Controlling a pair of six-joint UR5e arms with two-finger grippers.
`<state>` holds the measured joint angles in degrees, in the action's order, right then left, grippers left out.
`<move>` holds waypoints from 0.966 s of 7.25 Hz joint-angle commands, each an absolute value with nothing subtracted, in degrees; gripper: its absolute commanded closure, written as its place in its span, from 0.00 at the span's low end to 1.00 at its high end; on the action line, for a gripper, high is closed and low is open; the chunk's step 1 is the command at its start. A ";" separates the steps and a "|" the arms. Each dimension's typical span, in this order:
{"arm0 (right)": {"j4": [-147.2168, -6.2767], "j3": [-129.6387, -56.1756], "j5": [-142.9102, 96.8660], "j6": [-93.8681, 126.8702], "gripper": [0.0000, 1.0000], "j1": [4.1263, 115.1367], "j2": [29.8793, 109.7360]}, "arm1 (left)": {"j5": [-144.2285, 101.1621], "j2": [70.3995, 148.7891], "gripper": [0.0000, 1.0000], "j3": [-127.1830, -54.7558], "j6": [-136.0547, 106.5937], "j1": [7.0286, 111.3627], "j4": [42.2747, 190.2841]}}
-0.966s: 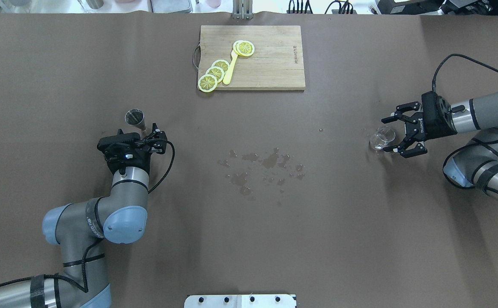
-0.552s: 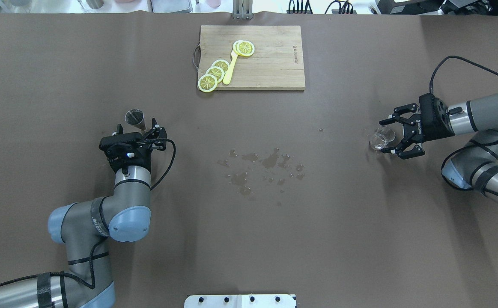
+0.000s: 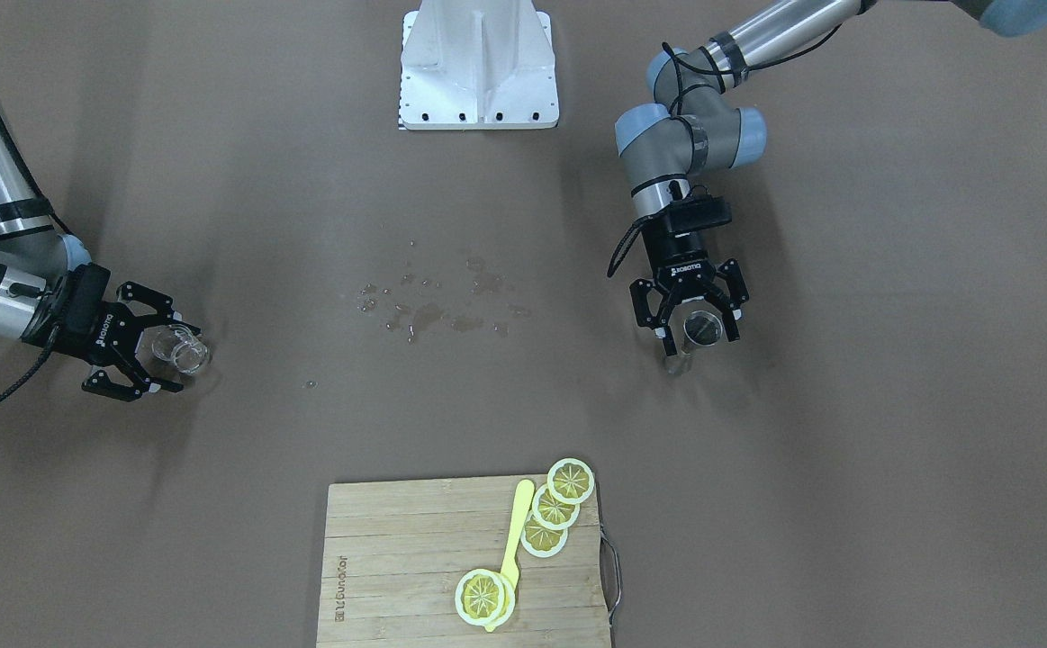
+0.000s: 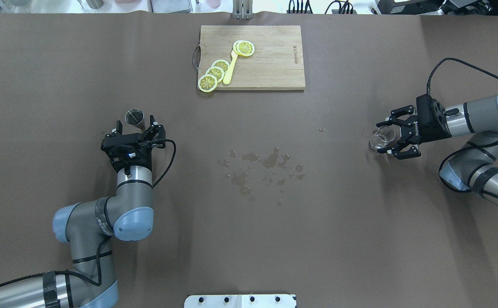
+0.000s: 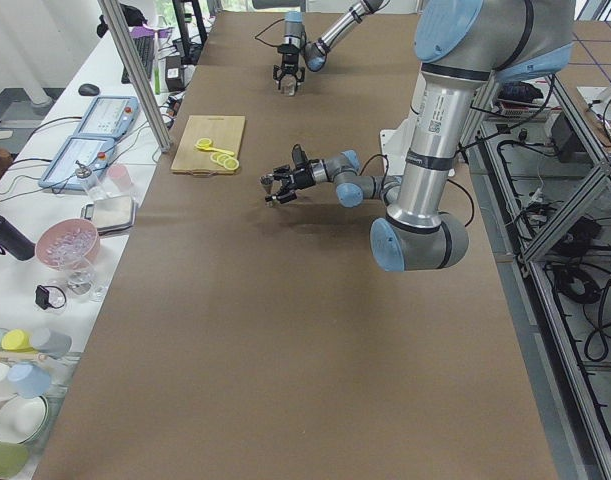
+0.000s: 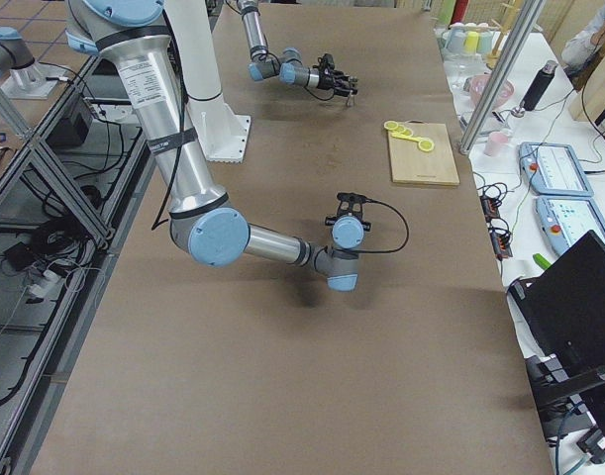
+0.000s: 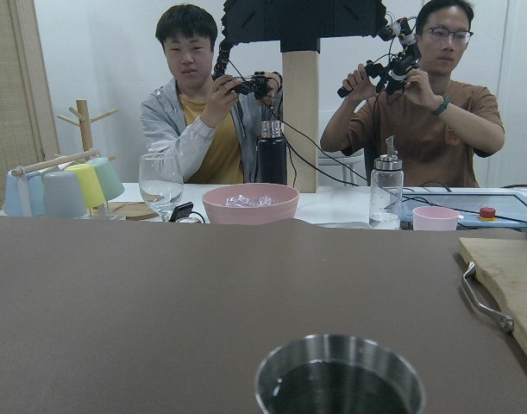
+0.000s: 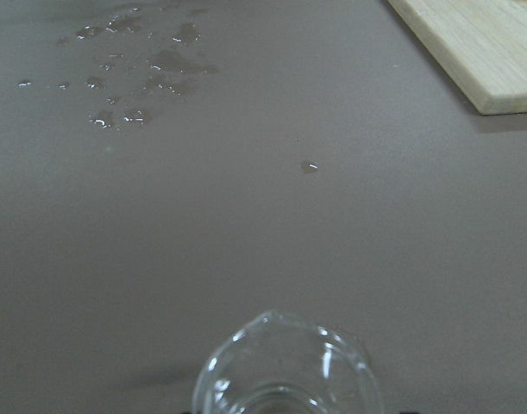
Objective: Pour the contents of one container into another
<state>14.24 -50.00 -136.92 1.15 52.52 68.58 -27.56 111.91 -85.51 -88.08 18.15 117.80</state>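
A small metal cup (image 4: 135, 116) holding dark liquid stands on the left of the table. My left gripper (image 4: 136, 126) is open, with a finger on either side of the cup and apart from it. The same cup (image 3: 701, 329) and left gripper (image 3: 697, 337) show in the front view, and the cup's rim (image 7: 339, 379) fills the bottom of the left wrist view. On the right lies a clear glass (image 4: 380, 138) between the spread fingers of my closing right gripper (image 4: 386, 139). The front view shows the glass (image 3: 185, 353) and right gripper (image 3: 176, 355). The glass (image 8: 285, 366) also sits low in the right wrist view.
A wooden cutting board (image 4: 270, 64) with lemon slices (image 4: 214, 72) and a yellow utensil (image 4: 230, 68) lies at the far middle. Spilled droplets (image 4: 266, 164) spread over the table's centre. The white robot base (image 3: 478, 63) is at the near edge.
My left gripper has moved forward so that its fingers straddle the metal cup. My right gripper has edged slightly further left around the glass. The left stays open, while the right is starting to close.
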 commanded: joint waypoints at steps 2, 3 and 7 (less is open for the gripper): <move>14.24 -50.10 -136.85 1.41 0.49 52.47 68.64 | -27.42 113.29 0.10 -83.14 -91.32 18.02 117.77; 14.24 -50.18 -136.76 1.49 0.62 52.56 68.64 | -27.33 113.38 0.10 -82.88 -91.41 17.84 117.69; 14.15 -52.63 -136.76 4.11 1.00 53.08 69.61 | -27.07 112.85 0.19 -82.00 -94.04 16.17 117.86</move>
<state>14.22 -51.44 -136.72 2.31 52.79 69.27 -27.08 113.10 -82.22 -93.61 16.38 117.77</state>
